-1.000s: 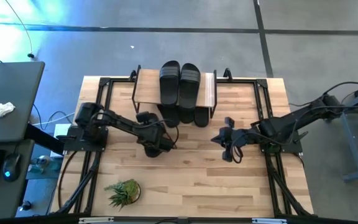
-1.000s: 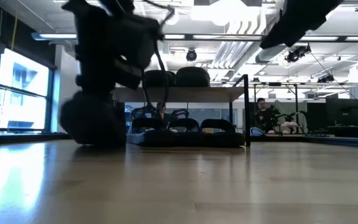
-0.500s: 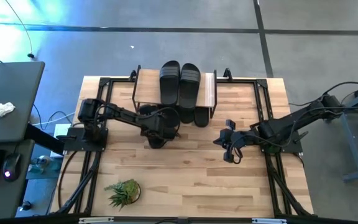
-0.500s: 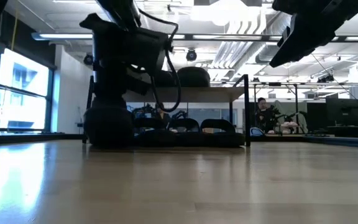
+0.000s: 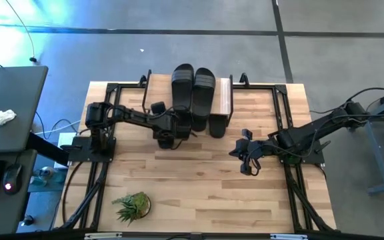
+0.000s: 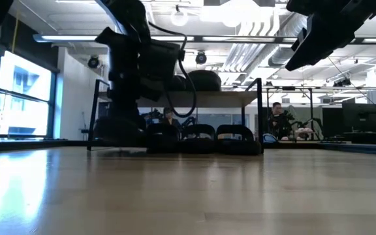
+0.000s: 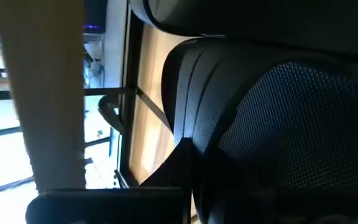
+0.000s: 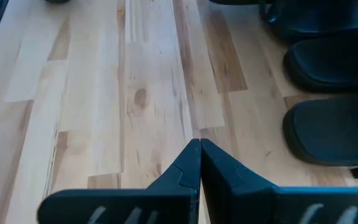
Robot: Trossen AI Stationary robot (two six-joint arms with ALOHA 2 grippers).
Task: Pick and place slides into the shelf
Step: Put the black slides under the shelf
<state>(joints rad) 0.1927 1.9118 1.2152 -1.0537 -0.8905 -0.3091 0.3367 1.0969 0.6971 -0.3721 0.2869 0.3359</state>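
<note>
Two tools over wood table, both pinched together; person seated beyond.

A light wooden table carries a low shelf at its far edge, holding black slides on top and below. A small green plant sits near-left.

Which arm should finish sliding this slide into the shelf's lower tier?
Left. The left gripper is shut on a slide right at the shelf front. The right gripper is shut, empty, over bare table.
</note>
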